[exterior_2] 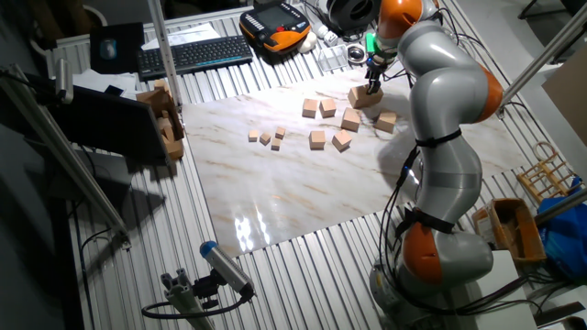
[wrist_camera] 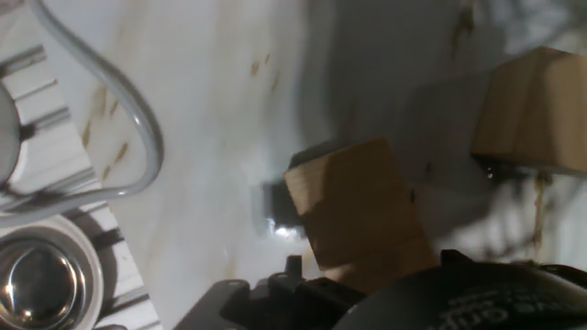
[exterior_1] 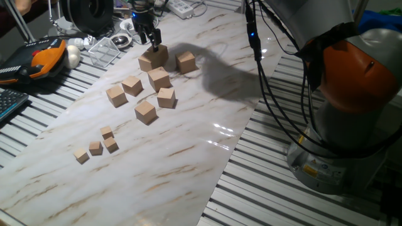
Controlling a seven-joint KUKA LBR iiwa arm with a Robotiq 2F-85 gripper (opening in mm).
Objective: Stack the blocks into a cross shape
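Observation:
Several light tan wooden blocks lie loose on the marble board (exterior_1: pixel 188 163): one to the right (exterior_1: pixel 186 61), one in the middle (exterior_1: pixel 158 78), and others toward the front left (exterior_1: pixel 132 85) (exterior_1: pixel 116 95) (exterior_1: pixel 166 97) (exterior_1: pixel 145 111). My gripper (exterior_1: pixel 154 45) is at the far end of the board, also in the other fixed view (exterior_2: pixel 371 87). Its fingers are over a block (exterior_1: pixel 156 56) and open. In the hand view that block (wrist_camera: pixel 358 211) fills the middle, partly under the hand, with another block (wrist_camera: pixel 537 110) at the right.
Four much smaller cubes (exterior_1: pixel 95 148) sit at the near left of the board. A metal bowl (exterior_1: pixel 121 41), a clear plastic tray (exterior_1: pixel 103 51) and an orange pendant (exterior_1: pixel 38 59) lie beyond the far edge. My base (exterior_1: pixel 352 125) and cables stand at the right.

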